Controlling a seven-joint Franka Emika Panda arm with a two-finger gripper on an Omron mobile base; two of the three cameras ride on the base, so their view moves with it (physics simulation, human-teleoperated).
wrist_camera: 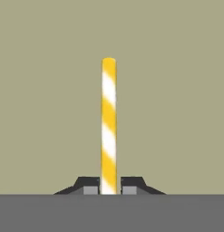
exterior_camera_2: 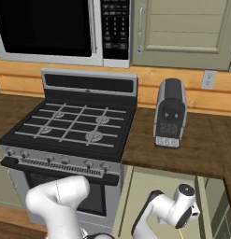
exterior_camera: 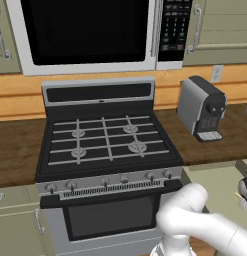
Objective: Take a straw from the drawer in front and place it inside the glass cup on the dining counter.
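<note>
In the hand view, the straw (wrist_camera: 109,118), striped yellow and white, runs straight up from between my fingertips. My gripper (wrist_camera: 109,186) is shut on its near end, one dark fingertip (wrist_camera: 90,185) pressed against each side. Behind the straw lies the flat sage-green floor of the drawer (wrist_camera: 41,90). In the right base view the drawer (exterior_camera_2: 152,184) stands pulled out below the worktop, right of the stove, and my hand reaches down into it. The left base view shows the open drawer (exterior_camera: 220,182) at its right edge. The glass cup and the dining counter are out of view.
A black gas stove (exterior_camera: 107,137) with its oven stands left of the drawer. A grey coffee machine (exterior_camera_2: 169,113) sits on the wooden worktop (exterior_camera_2: 201,140) just behind the drawer. Above hang a microwave (exterior_camera: 85,32) and pale green wall cabinets (exterior_camera_2: 182,28).
</note>
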